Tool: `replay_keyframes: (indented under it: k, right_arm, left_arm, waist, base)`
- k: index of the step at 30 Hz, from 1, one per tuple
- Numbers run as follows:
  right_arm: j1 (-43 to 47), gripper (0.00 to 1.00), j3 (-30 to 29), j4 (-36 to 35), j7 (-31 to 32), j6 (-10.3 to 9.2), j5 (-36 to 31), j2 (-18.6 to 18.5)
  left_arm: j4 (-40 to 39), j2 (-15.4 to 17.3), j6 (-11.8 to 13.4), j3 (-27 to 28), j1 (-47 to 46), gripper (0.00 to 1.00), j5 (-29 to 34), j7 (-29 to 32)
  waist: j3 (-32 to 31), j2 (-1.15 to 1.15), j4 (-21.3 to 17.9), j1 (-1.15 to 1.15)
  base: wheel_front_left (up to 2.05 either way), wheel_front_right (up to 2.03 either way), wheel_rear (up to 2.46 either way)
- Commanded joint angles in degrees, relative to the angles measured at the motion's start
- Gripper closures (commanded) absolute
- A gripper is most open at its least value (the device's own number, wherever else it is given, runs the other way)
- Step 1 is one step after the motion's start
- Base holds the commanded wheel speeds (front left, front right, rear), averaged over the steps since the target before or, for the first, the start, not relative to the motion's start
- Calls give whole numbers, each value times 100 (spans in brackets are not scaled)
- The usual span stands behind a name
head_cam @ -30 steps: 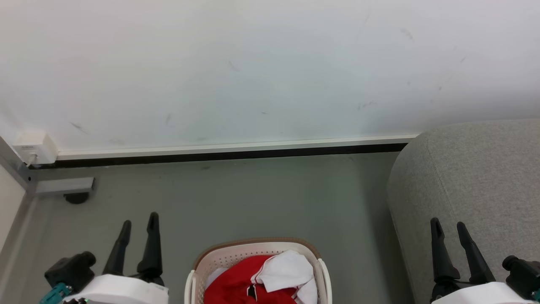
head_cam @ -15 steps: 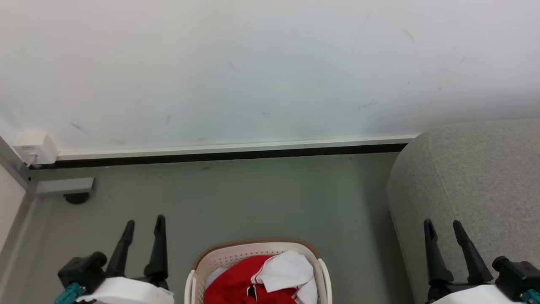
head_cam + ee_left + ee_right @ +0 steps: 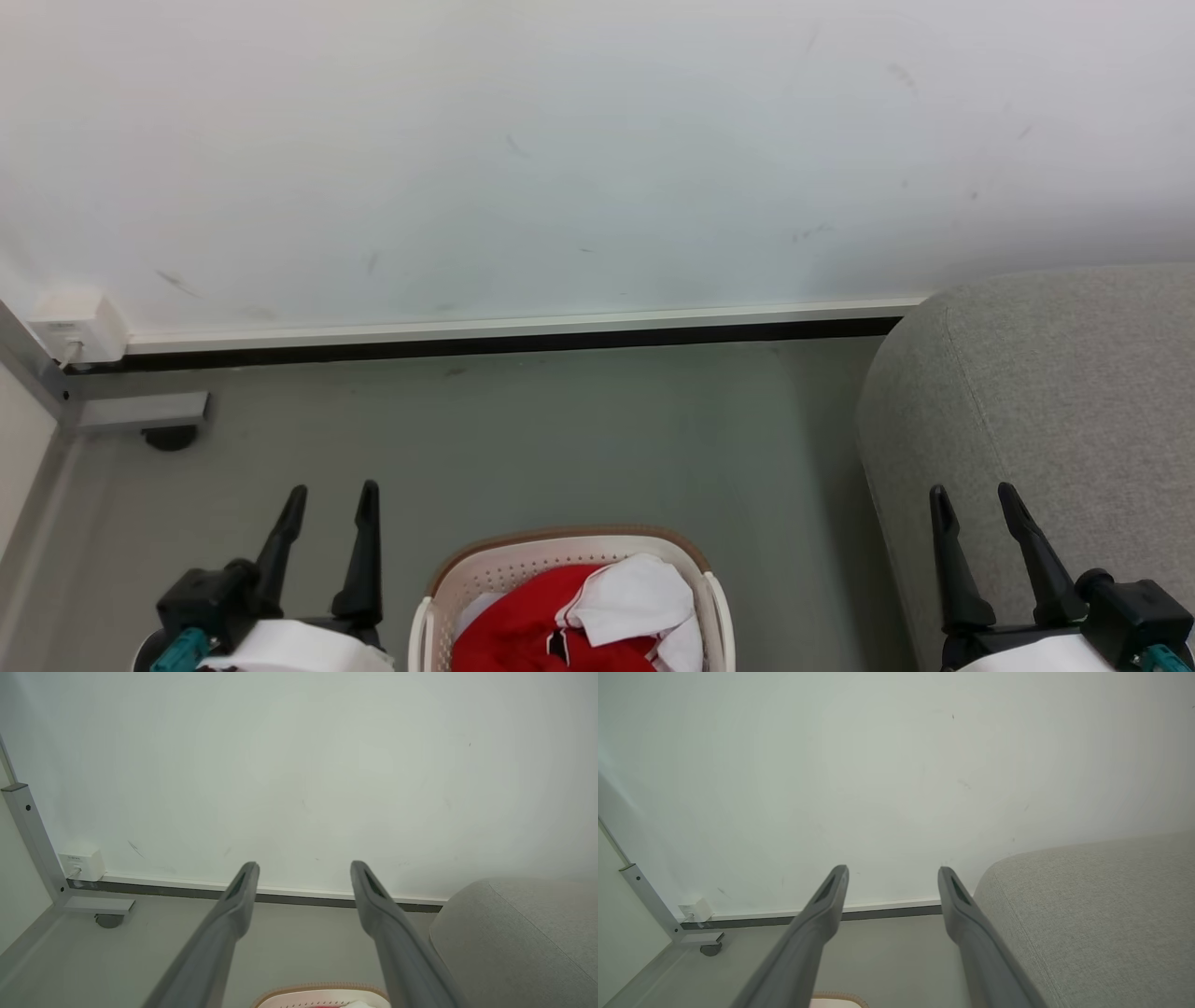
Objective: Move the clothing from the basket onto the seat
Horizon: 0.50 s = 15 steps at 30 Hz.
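Both grippers edged inward toward basket (image 3: 560,539): left gripper (image 3: 333,488) left of it, right gripper (image 3: 971,490) right. Jaws spread wide, empty. Clothing (image 3: 523,616) untouched inside; the approach is probably just beginning.

The head view looks forward and down over the near floor (image 3: 560,439) to the far wall (image 3: 560,140). Its bottom edge cuts the basket (image 3: 485,569), and the seat (image 3: 1055,392) is at right. Each wrist view looks along its own fingers, the left hand (image 3: 304,865) and the right hand (image 3: 893,870), facing that wall at a flatter angle. All three views share the baseboard (image 3: 523,329), the white wall box (image 3: 79,322) at far left and the seat's rounded corner.
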Motion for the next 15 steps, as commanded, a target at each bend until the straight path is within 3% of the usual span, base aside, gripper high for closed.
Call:
replay_keyframes:
  k: [1, 15]
  right_arm:
    - [-8, 0, 21, -33, -53, -9, -168, -50]
    - [60, 0, 49, -74, -216, -11, -592, -52]
  left_arm:
    - [-11, 58, -26, -5, -33, 0, 199, -63]
    - [-14, 45, -67, -43, -38, 0, 828, -220]
  waist:
    - [-6, 0, 6, 0]
    - [-43, 0, 16, 0]
  base:
    - [0, 0, 0]
    - [0, 0, 0]
